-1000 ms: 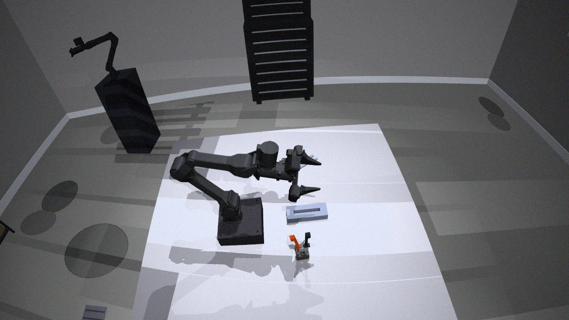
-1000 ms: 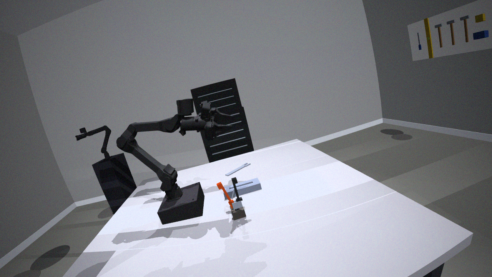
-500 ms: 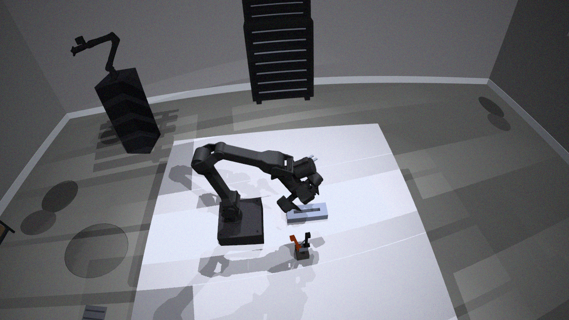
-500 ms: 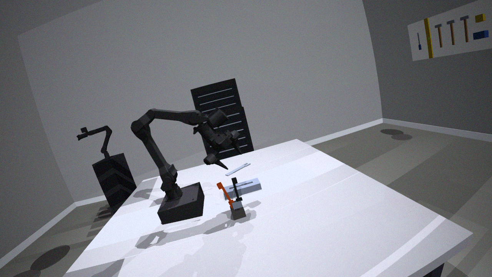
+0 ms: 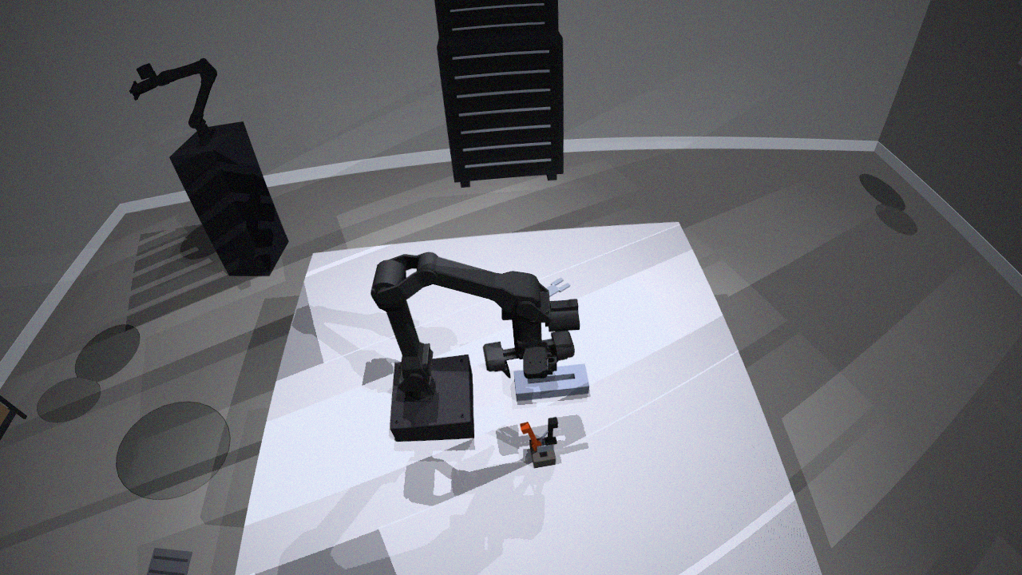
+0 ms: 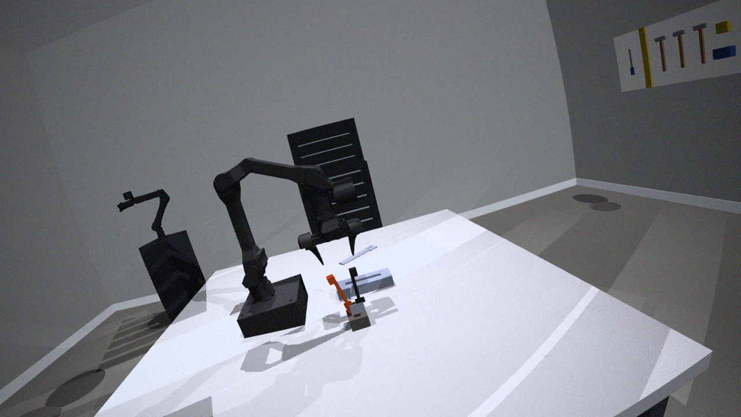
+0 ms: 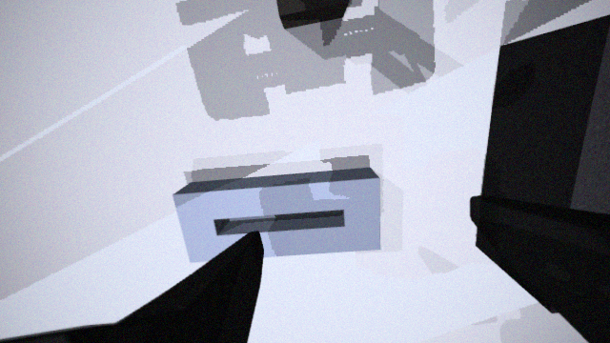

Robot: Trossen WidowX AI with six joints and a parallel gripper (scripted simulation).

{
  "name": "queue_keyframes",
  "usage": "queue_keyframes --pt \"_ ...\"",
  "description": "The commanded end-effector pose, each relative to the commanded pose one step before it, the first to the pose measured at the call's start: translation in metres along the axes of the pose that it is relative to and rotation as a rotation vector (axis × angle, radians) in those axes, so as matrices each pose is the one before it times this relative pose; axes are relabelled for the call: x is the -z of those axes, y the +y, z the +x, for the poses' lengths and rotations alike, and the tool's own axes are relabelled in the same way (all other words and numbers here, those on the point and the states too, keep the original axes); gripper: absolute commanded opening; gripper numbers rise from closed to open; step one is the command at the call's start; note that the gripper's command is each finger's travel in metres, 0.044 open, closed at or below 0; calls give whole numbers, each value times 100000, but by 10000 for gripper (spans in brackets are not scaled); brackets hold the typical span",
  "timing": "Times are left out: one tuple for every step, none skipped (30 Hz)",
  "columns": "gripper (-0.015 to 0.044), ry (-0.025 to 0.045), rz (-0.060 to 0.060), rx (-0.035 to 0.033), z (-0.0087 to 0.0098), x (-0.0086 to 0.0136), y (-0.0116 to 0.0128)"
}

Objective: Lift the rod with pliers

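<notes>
Claw (image 5: 526,362) (image 6: 337,260) wide, nothing in it, pointing down nr slotted block (image 5: 577,386) (image 6: 384,280) (image 7: 295,245). Pliers (image 5: 538,446) (image 6: 345,302) upright in holder (image 5: 544,458) (image 6: 359,321), w/ block between them & tabletop's (image 5: 643,443) (image 6: 440,332) far edge. Can't make out rod.

White table (image 5: 643,458) (image 6: 466,332) (image 7: 95,191), pale slotted block (image 5: 552,389) (image 6: 380,282) (image 7: 324,238), holster (image 5: 544,458) (image 6: 359,319), flat forked tool (image 5: 556,288) (image 6: 356,255)

No lettering, label, brand, number or sign can be read anywhere here.
</notes>
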State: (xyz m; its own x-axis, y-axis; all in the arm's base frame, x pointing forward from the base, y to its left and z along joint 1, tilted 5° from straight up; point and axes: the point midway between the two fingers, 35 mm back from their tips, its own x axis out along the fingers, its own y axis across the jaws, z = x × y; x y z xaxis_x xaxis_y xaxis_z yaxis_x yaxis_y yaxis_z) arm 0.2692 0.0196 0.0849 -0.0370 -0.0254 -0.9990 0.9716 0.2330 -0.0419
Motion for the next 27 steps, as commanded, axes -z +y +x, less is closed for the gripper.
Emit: queue_keyframes --pt "440 -185 1411 1368 42 146 -399" --pt "440 7 -1 13 4 70 -145" --pt "440 0 0 0 0 0 0" --pt "440 -13 1 0 -1 -134 -1" --pt "440 -31 2 -1 -2 -323 2" --pt "440 -49 3 -2 -3 -519 4" --pt "440 -63 4 -1 -3 -664 2" --pt "440 -66 5 0 -3 -687 -1" --pt "440 -62 4 0 -3 -646 -2" --pt "440 -59 4 0 -2 -616 -2" --pt "440 -58 4 0 -3 -603 -2" --pt "440 -57 4 0 -3 -601 -2" --pt "440 -57 4 1 -3 -602 -2" --pt "440 -47 3 4 -1 -489 -12" --pt "440 -17 1 2 0 -178 -6" --pt "440 0 0 0 0 0 0" --pt "440 -19 1 -1 36 -198 2" --pt "440 -36 3 0 69 -379 1" --pt "440 -40 3 1 75 -415 -1" --pt "440 -38 2 0 74 -405 -2" --pt "440 -38 3 1 72 -398 -2" --pt "440 -38 3 1 72 -396 -2" --pt "440 -38 3 1 72 -396 -2" --pt "440 -38 3 1 72 -396 -2" --pt "440 -38 3 1 72 -396 -2" --pt "440 -38 3 1 72 -396 -2" --pt "440 -38 3 1 71 -396 -2"
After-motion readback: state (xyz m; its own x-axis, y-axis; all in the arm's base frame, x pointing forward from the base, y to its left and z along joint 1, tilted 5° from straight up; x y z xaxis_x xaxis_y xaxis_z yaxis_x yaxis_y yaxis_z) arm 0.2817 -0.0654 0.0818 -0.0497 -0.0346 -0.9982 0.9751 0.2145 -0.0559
